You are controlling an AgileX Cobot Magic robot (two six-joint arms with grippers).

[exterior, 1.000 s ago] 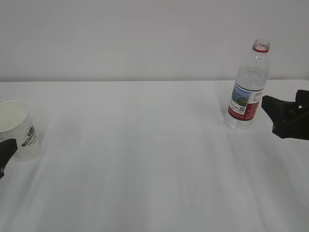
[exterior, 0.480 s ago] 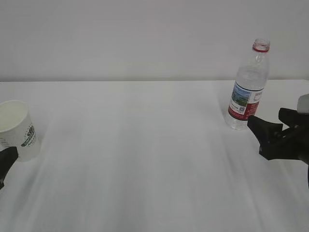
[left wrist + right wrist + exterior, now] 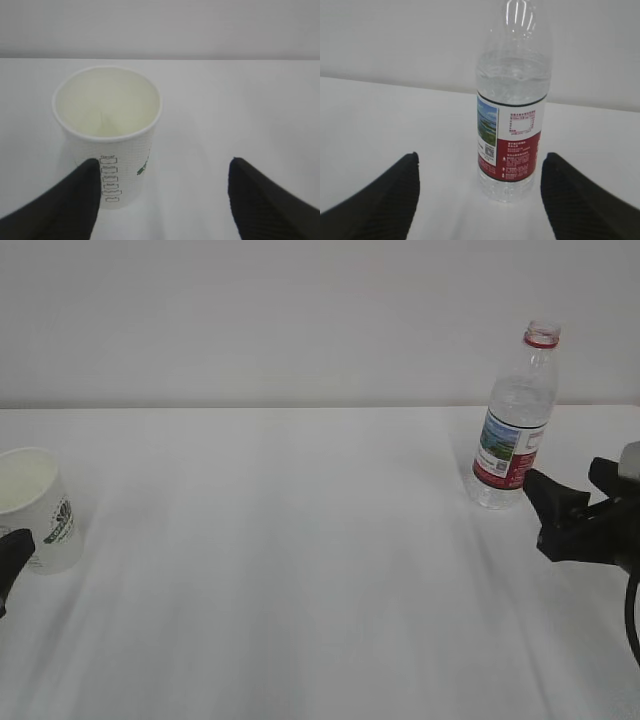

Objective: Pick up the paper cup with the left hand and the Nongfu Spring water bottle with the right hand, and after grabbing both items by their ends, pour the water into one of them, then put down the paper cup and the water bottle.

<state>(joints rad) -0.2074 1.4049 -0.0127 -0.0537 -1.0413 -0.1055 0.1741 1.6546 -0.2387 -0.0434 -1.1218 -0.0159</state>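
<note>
The paper cup (image 3: 36, 508) stands upright at the table's far left, white with a dark green logo. In the left wrist view the paper cup (image 3: 107, 130) is just ahead of my open left gripper (image 3: 163, 162), left of the gap's middle, with the left finger overlapping its lower side. Only one black fingertip of the left gripper (image 3: 12, 552) shows at the exterior view's edge. The uncapped Nongfu Spring water bottle (image 3: 514, 430) stands at the right, holding water. My right gripper (image 3: 563, 482) is open, low, just short of the bottle (image 3: 512, 125), holding nothing.
A white table (image 3: 300, 570) runs the full width, with a plain pale wall (image 3: 300, 320) behind it. Nothing else stands on the table between cup and bottle.
The right gripper has come down and in from the right edge to the near side of the bottle's base. The left gripper and cup have hardly moved.
</note>
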